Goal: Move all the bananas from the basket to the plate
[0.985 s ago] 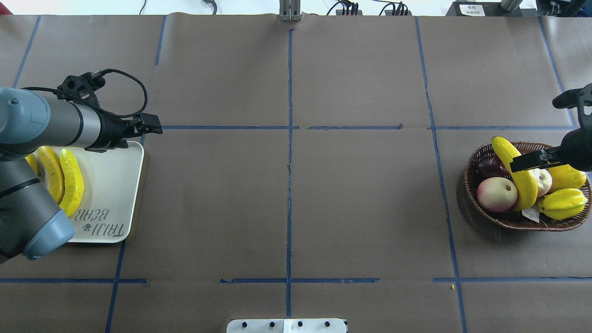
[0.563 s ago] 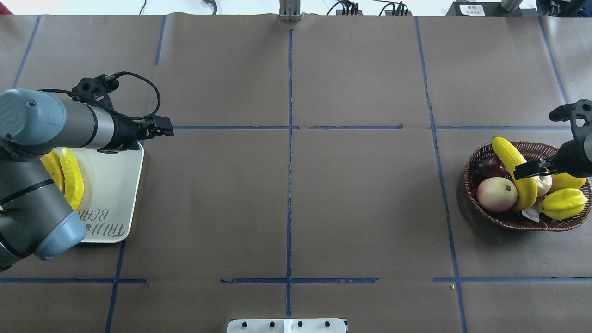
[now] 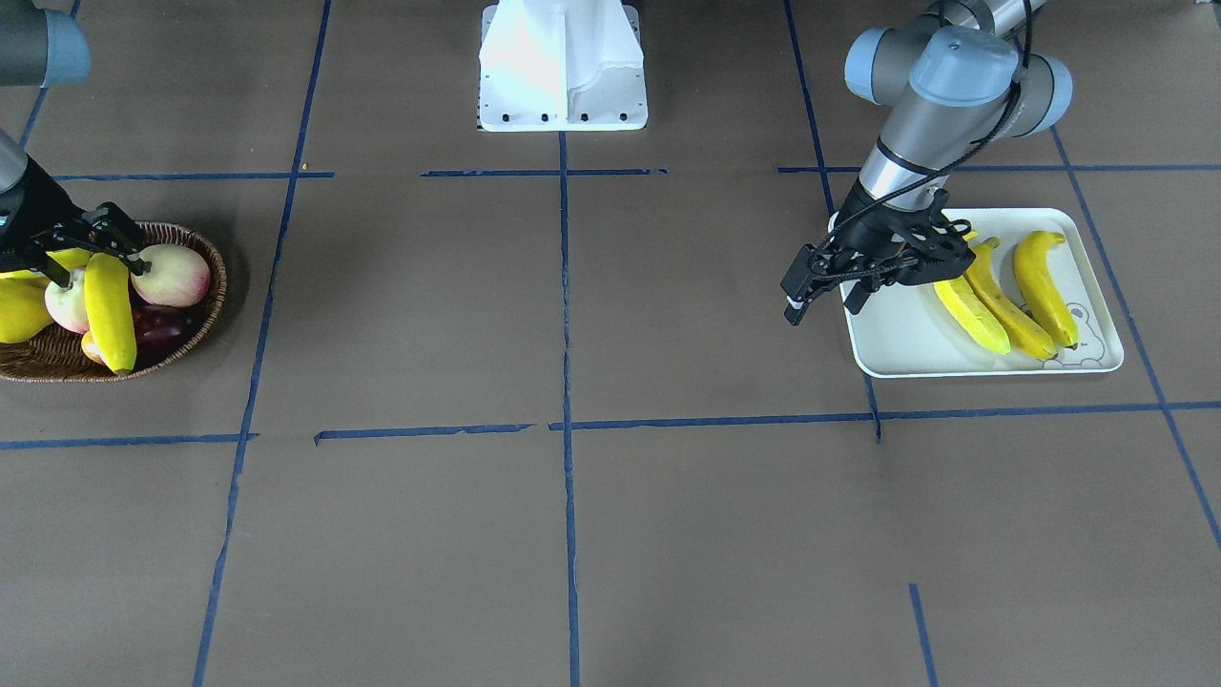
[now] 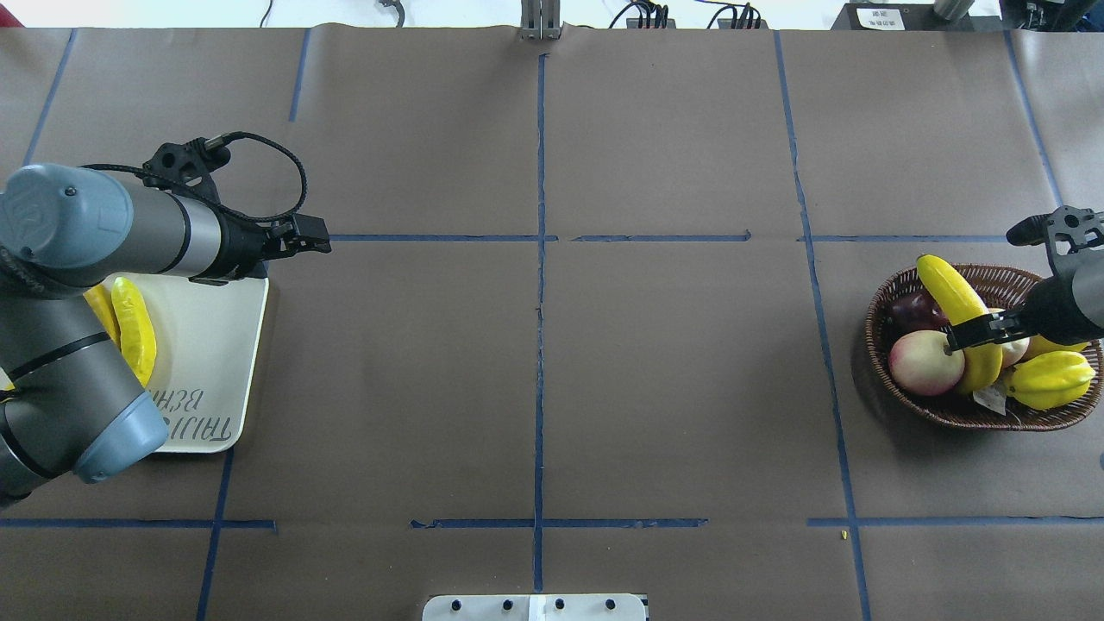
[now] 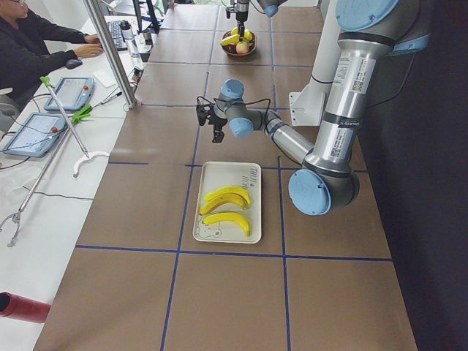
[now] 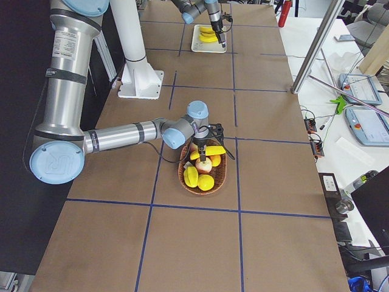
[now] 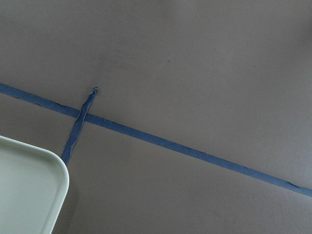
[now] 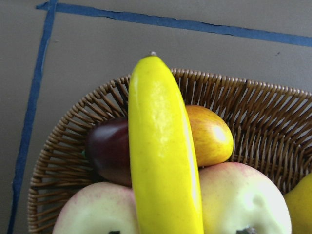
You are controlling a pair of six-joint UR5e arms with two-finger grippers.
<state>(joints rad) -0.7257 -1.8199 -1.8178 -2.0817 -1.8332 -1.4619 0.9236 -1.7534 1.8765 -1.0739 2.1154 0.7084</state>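
One banana [image 4: 951, 296] lies across the fruit in the wicker basket [image 4: 949, 416] at the right, and fills the right wrist view [image 8: 163, 156]. My right gripper [image 4: 966, 333] is open, low over the banana's middle, one finger on each side [image 3: 95, 260]. Three bananas [image 3: 1002, 298] lie side by side on the white plate [image 3: 897, 336]. In the overhead view my left arm hides most of them. My left gripper [image 3: 822, 294] is open and empty, just past the plate's corner [image 7: 29, 195], above the brown table.
The basket also holds two pink-cream apples [image 4: 925, 362], a dark purple fruit [image 8: 109, 151], a yellow star fruit [image 4: 1048, 379] and other yellow fruit. Blue tape lines cross the table. The robot's white base [image 3: 563, 67] stands at mid table edge. An operator sits beyond the far edge [image 5: 36, 44].
My left gripper has moved off the plate toward the table's middle. My right gripper has come down and along the banana toward its middle.
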